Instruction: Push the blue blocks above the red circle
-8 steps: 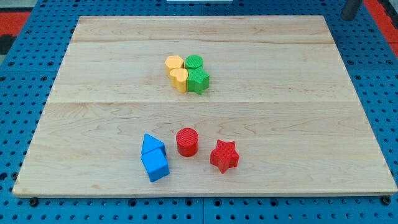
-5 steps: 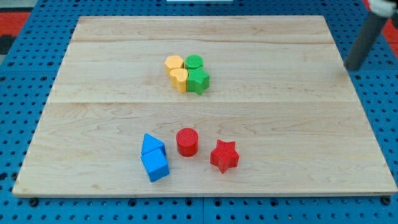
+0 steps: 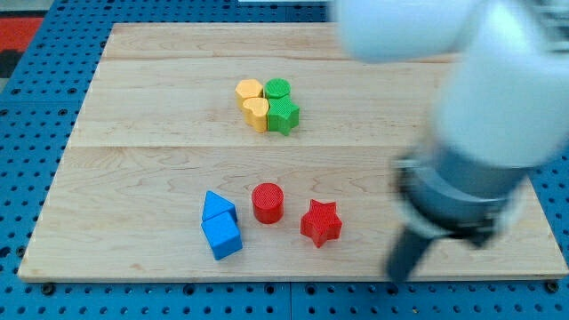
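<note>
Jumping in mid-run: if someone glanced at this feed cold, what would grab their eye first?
The big blurred grey-white arm body fills the view's right, its dark rod ending in my tip near the wooden board's bottom edge, right of the red star block. Next, the tight cluster of yellow blocks and green blocks at centre top. The two blue blocks sit touching, left of the red circle block.

White arm, grey collar, dark rod, blurred.
</note>
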Controlling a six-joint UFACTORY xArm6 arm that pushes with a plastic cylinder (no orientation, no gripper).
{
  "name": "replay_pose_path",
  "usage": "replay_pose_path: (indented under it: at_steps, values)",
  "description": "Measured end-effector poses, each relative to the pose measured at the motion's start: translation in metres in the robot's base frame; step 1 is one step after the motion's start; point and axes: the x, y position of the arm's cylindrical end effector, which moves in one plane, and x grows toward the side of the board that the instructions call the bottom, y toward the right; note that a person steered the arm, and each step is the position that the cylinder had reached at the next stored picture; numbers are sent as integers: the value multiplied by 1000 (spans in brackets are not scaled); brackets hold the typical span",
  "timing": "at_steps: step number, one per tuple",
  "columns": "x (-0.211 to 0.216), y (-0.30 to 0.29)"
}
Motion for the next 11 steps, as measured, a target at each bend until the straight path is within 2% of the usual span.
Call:
replay_pose_path:
  at_steps: [1, 2, 3, 4, 5, 6, 7, 10, 11]
  values:
    - [1, -50]
    - [-5, -154]
    - [-44, -210]
    - [-95, -222]
    - [-123, -183]
    - [-133, -140]
    - [-134, -124]
    - [-131, -134]
    - [-118, -186]
